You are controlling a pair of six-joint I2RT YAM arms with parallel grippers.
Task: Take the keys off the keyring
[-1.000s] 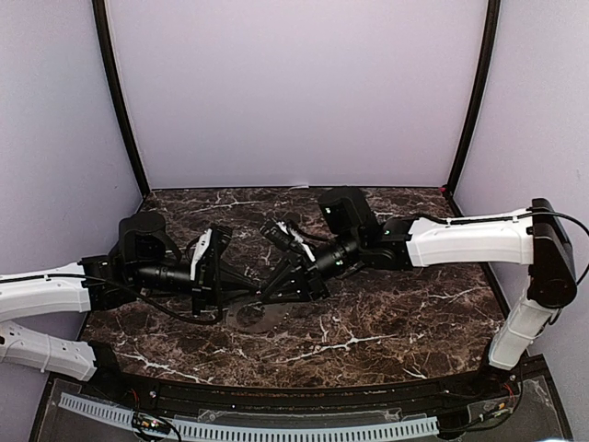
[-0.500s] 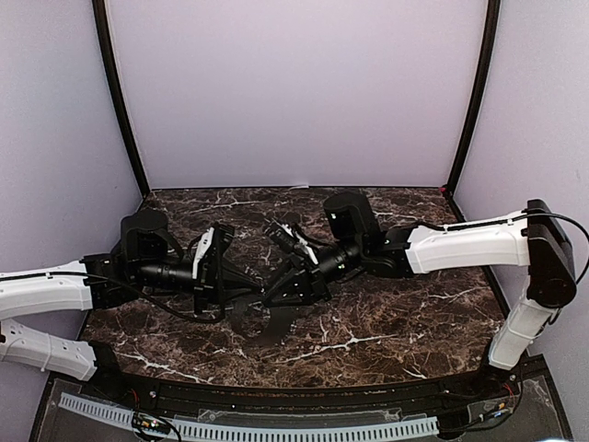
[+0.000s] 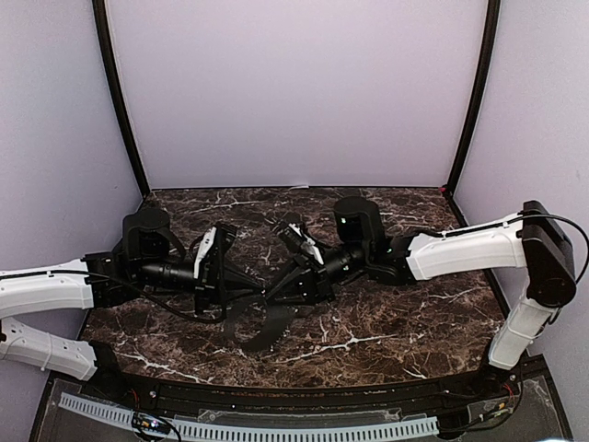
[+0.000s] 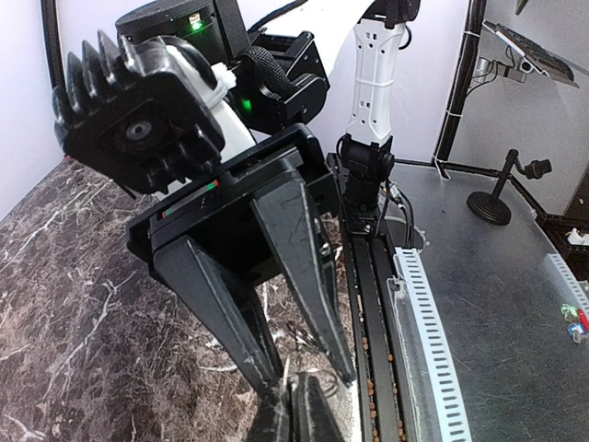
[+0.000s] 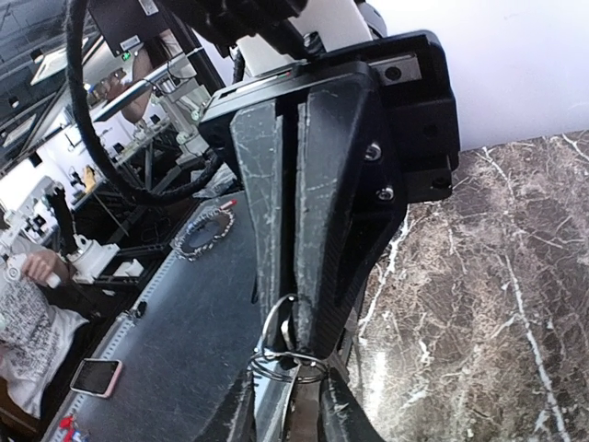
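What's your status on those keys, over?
Left gripper shut on keyring. Right gripper tip-to-tip with it, grip unclear. No obstruction seen.

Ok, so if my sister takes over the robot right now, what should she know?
Left gripper: shut on the keyring, held above the table.
Right gripper: tips right at the ring, facing the left one; grip cannot be told.
A silvery bit, maybe a key, hangs under the ring.
Done: ring lifted. Left: no key looks freed yet, so work the keys off.
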